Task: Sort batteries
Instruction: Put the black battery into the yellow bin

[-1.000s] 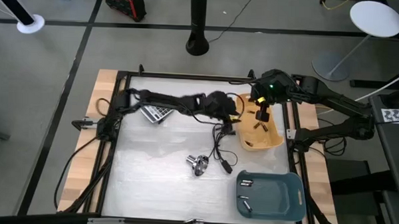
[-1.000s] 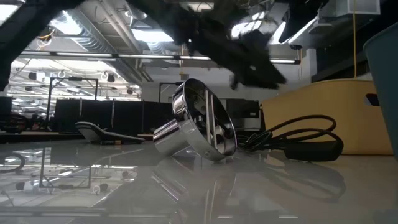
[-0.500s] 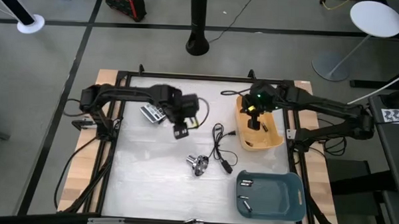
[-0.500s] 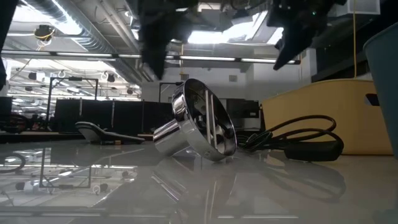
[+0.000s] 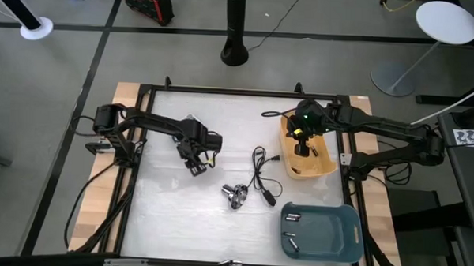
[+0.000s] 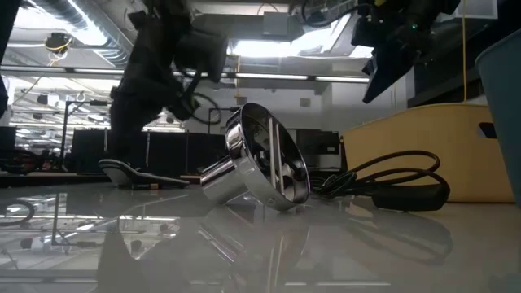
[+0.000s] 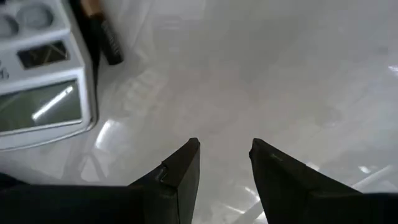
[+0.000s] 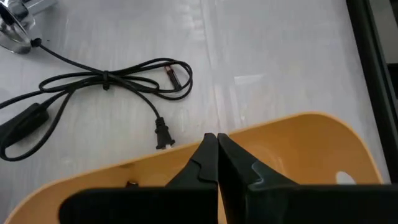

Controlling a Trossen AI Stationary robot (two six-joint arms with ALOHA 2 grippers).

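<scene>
The right gripper (image 5: 300, 143) hangs over the yellow bin (image 5: 325, 166) with its fingers pressed together and nothing between them. The left gripper (image 7: 225, 158) has a small gap, empty, beside the calculator (image 7: 38, 93), close to a dark battery (image 7: 111, 42). 3 batteries (image 5: 290, 218) lie in the blue tray (image 5: 352, 232). To pick well, spread the fingers first, then go down straight over 1 battery.

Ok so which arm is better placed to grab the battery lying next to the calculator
The left. Its gripper is open and hangs right by the calculator, with the battery in its wrist view. The right gripper is shut and sits over the yellow bin, across the table.
</scene>
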